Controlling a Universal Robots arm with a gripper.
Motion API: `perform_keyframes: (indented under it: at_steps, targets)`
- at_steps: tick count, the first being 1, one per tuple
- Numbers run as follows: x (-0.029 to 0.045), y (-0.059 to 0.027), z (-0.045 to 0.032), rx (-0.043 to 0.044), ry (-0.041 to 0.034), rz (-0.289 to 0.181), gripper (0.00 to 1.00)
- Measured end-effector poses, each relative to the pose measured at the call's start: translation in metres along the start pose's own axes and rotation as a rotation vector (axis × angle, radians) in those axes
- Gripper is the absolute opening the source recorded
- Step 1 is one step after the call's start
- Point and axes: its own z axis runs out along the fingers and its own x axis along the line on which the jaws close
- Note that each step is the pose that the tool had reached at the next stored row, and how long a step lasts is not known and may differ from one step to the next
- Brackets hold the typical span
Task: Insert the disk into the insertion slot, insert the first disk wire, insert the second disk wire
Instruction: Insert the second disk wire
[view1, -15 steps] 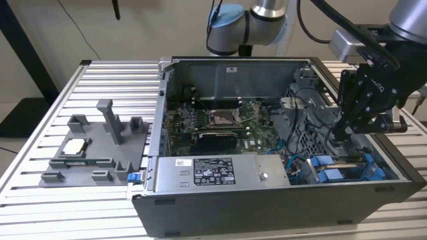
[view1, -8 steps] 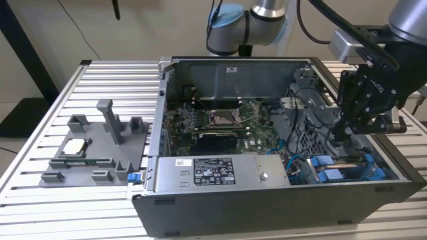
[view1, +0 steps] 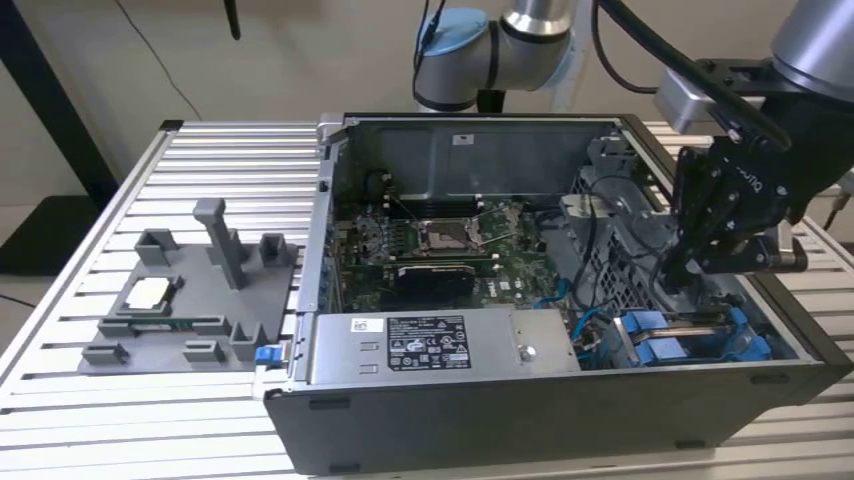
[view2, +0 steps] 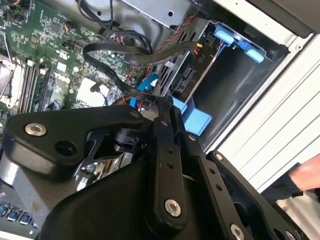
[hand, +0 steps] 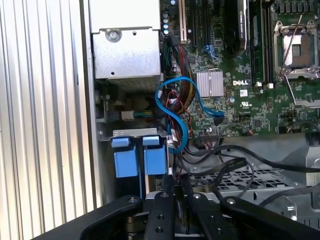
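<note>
So the disk is sitting in the drive bay in its blue frame, down in the front corner of the case on the exterior view's right. The gripper hangs right next to it. Its fingers are together, pinched on what looks like the plug end of a black wire that loops back over the motherboard. The bit that matters: the disk's socket edge faces the gripper, just beside the fingertips and barely apart. Its long axis seems to run from that edge deeper into the bay, toward the case's outer wall, so I reckon the plug is roughly lined up.
</note>
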Motion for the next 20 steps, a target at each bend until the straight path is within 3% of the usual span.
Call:
perform_keyframes:
  at_steps: [9,20]
  targets:
    - [0.0003,-0.0005,0.0086,-0.0109,0.0062,0.001,0.16]
    - [0.0041,-0.0033,0.0155,-0.0116,0.0072,0.001,0.16]
